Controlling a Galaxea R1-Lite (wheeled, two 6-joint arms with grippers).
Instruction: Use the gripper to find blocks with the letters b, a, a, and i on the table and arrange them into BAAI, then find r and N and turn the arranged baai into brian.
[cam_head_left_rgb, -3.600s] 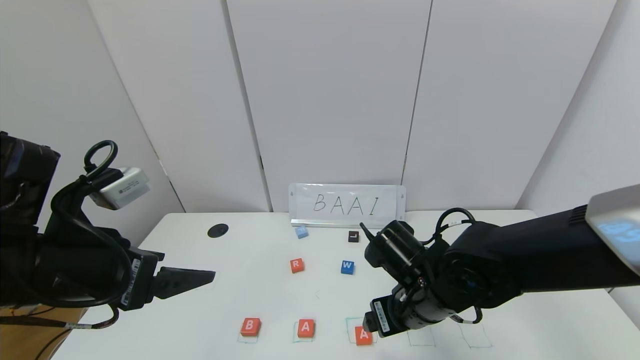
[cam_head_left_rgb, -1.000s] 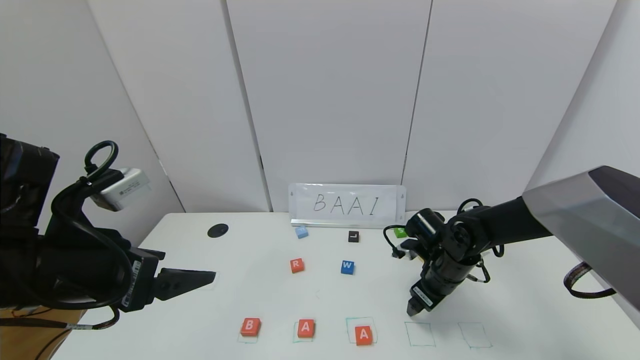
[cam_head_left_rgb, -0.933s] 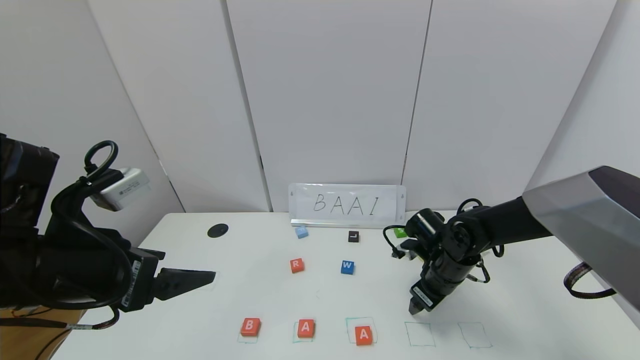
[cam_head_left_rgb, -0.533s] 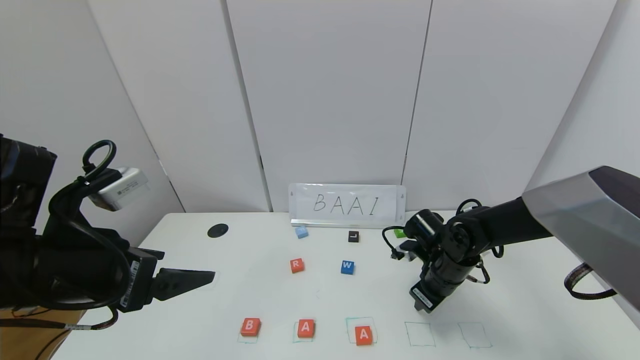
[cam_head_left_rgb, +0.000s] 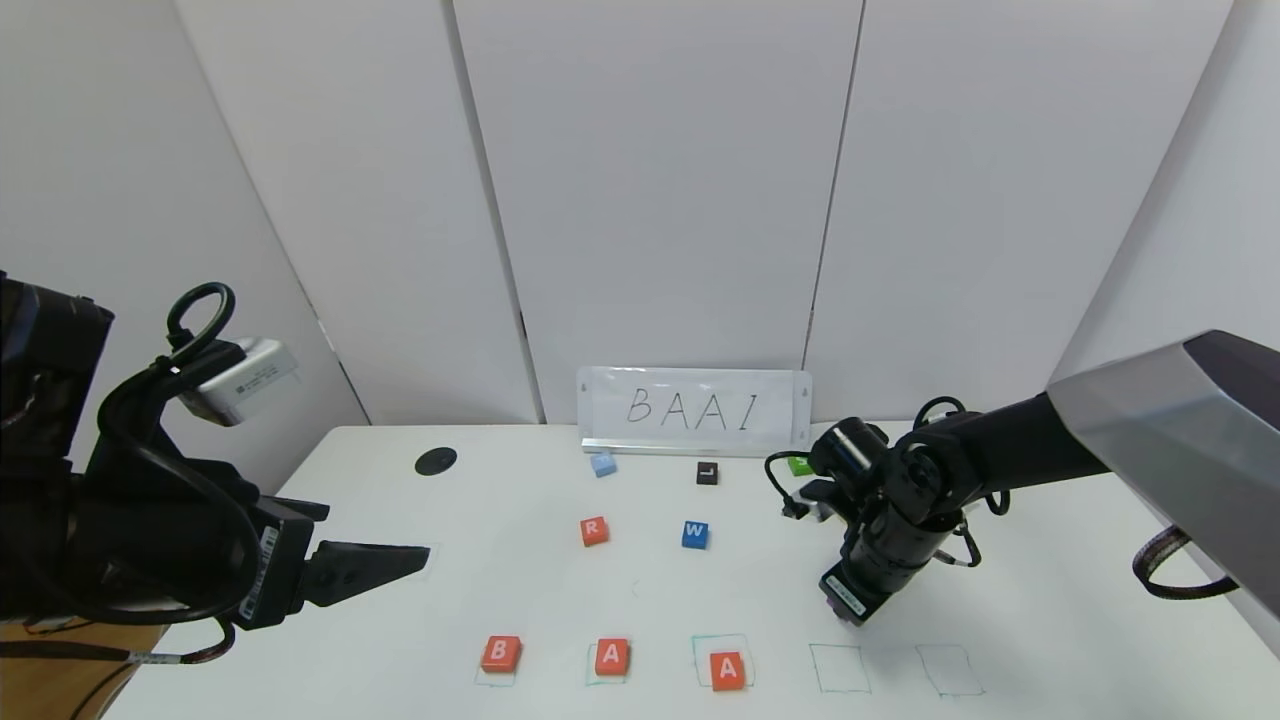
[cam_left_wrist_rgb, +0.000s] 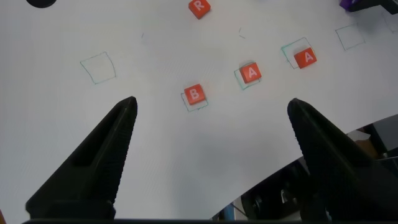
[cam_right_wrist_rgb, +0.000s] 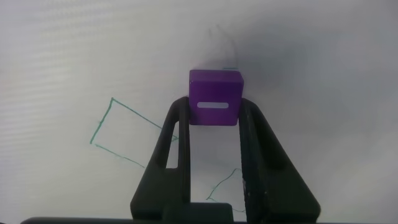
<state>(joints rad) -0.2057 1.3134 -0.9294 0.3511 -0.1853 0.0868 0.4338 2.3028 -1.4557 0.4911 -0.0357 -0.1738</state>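
since a second ago the right claw has gone from spread to pinching the purple i block, and it has come down toward the worktop. it hangs just behind the fourth green outline, the first free slot after the row, which is likely why it holds the block there: the slot right of the second a is where i belongs.

the b block and the two a blocks already sit in or on their outlines, reading left to right along the near edge. the r block waits farther back, near the blue w block, for the later swap.

in the right wrist view the i block sits between the fingertips, gripped on two opposite sides with its lettered face up. the white stroke runs across from finger to finger, so the letter's long axis lies along the closing line of the claw.

the left claw hovers spread over the worktop's left side, parked.
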